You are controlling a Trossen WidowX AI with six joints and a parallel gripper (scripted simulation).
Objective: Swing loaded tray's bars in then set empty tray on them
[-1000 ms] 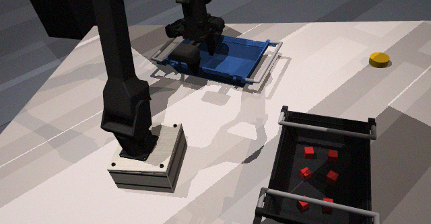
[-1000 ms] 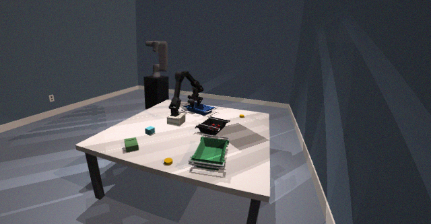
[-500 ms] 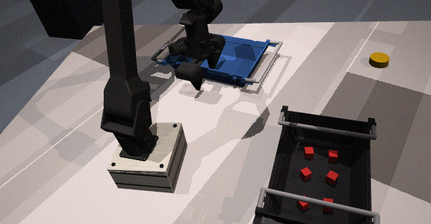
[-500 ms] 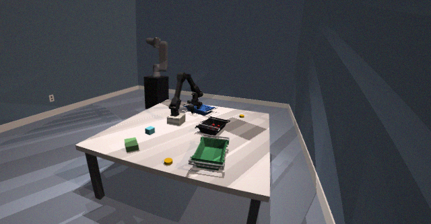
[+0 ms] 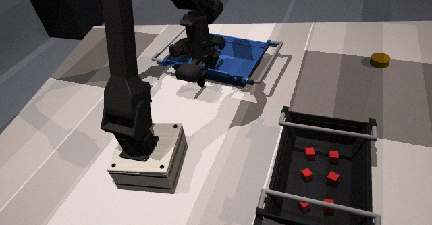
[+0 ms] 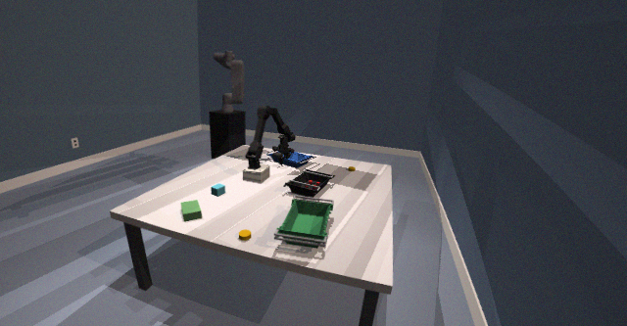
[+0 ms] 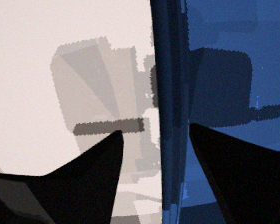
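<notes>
The black tray holds several red blocks. Its far bar and near bar both lie across its top, inside its ends. The empty blue tray stands level at the back, its left bar and right bar swung out over its ends. My gripper points down, open, astride the blue tray's near long wall. One finger is outside and one inside, with gaps to the wall. The wrist hides part of the tray.
A yellow disc lies right of the blue tray. An empty green tray, a second yellow disc, a green block and a cyan block are toward the exterior camera. The arm stands on a wooden base.
</notes>
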